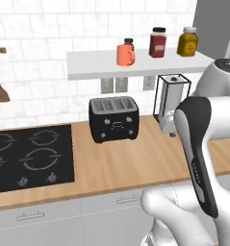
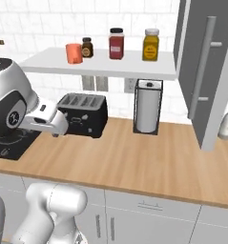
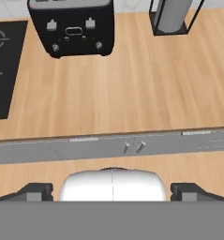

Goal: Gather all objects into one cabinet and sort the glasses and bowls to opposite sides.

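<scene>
A salmon-orange cup (image 1: 125, 54) (image 2: 74, 53) stands near the left end of a white wall shelf (image 1: 97, 67) (image 2: 106, 69), beside a small dark jar (image 2: 87, 47). At the shelf's right end rises a tall grey panel (image 2: 201, 71) with a bar handle; the cabinet's inside is out of view, and so are the bowls. In the hand view my gripper (image 3: 112, 191) is open, its fingertips (image 3: 36, 191) wide apart with nothing between them. It hangs in front of the wooden counter (image 3: 132, 93), well below the shelf and the cup.
A black toaster (image 1: 113, 118) (image 2: 83, 114) (image 3: 72, 28) and a paper towel holder (image 1: 172, 96) (image 2: 147, 107) stand on the counter under the shelf. A red jar (image 2: 116, 43) and a yellow jar (image 2: 150, 44) share the shelf. A hob (image 1: 30, 156) lies left, a white bottle (image 2: 227, 121) far right.
</scene>
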Tool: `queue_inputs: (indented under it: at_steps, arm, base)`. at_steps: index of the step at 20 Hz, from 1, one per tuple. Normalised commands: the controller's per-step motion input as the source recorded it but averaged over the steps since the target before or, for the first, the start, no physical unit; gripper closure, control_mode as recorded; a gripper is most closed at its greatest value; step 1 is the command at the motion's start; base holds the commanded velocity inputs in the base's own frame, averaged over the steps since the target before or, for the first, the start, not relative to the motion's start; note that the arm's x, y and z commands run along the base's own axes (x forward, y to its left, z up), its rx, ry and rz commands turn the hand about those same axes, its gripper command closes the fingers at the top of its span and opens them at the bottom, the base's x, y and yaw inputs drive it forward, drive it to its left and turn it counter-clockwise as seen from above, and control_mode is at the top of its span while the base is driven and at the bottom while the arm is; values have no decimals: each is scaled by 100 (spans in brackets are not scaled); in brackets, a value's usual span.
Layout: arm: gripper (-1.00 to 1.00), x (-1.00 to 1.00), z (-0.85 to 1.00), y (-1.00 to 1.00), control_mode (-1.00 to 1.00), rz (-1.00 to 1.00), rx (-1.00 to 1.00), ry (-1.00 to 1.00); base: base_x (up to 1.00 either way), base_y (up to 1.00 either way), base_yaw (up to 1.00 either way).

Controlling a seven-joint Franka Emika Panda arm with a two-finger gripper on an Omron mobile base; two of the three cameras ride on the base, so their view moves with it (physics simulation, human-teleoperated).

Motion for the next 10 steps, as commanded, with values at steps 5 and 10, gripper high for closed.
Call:
queue_inputs:
  at_steps: [5,10]
  arm:
    - [-100,0,0,0,100,0,0,0]
    - [-100,0,0,0,100,0,0,0]
  base:
    - [41,0,0]
    - [41,0,0]
